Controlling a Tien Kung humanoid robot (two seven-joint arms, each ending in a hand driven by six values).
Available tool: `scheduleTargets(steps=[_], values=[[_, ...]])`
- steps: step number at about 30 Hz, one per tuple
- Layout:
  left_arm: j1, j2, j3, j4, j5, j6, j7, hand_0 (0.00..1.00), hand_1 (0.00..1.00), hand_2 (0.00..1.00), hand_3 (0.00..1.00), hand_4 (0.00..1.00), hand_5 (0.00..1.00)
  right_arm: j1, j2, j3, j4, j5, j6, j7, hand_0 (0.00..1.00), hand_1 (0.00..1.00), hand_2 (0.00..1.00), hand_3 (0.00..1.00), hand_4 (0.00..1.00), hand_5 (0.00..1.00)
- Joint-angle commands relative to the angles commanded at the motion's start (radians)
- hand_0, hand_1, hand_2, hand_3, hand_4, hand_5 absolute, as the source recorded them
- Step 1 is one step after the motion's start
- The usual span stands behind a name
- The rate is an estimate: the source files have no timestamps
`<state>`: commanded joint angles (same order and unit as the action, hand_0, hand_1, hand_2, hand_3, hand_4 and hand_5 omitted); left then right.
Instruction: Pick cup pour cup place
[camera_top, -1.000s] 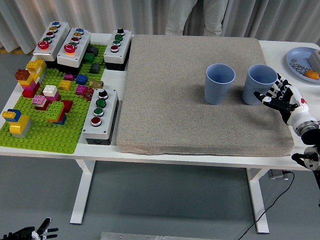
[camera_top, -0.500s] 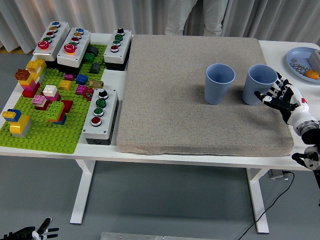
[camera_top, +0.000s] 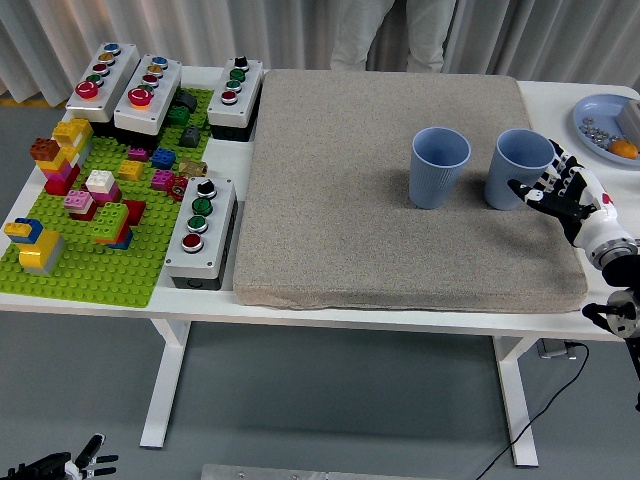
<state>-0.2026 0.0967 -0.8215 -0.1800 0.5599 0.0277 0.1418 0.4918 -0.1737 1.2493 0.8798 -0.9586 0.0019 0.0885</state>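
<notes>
Two ribbed blue plastic cups, one (camera_top: 439, 166) left of the other (camera_top: 518, 168), stand upright on a grey felt mat (camera_top: 400, 190) covering the white desk (camera_top: 300, 305). The right hand (camera_top: 562, 192), fingers spread, sits just beside the right cup; grey floor below.

My robot's right hand (camera_top: 562, 190) has five slim fingers banded in black and white, joined to a white wrist cuff. Below it sits a black forearm joint (camera_top: 622, 318) with rounded, knobby parts. The left hand (camera_top: 62, 466) shows only as small black-and-white fingertips (bottom left corner). A person (camera_top: 392, 33) opposite wears light grey trousers.
</notes>
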Motion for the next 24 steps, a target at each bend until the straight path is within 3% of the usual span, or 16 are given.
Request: scheduleTargets(steps=[24], values=[[-0.005, -0.001, 0.001, 0.0, 0.004, -0.001, 0.002, 0.713, 0.705, 0.747, 0.638, 0.51, 0.975, 0.033, 0.022, -0.003, -0.047, -0.002, 0.001, 0.01, 0.923, 0.889, 0.998, 0.998, 0.832, 0.238]])
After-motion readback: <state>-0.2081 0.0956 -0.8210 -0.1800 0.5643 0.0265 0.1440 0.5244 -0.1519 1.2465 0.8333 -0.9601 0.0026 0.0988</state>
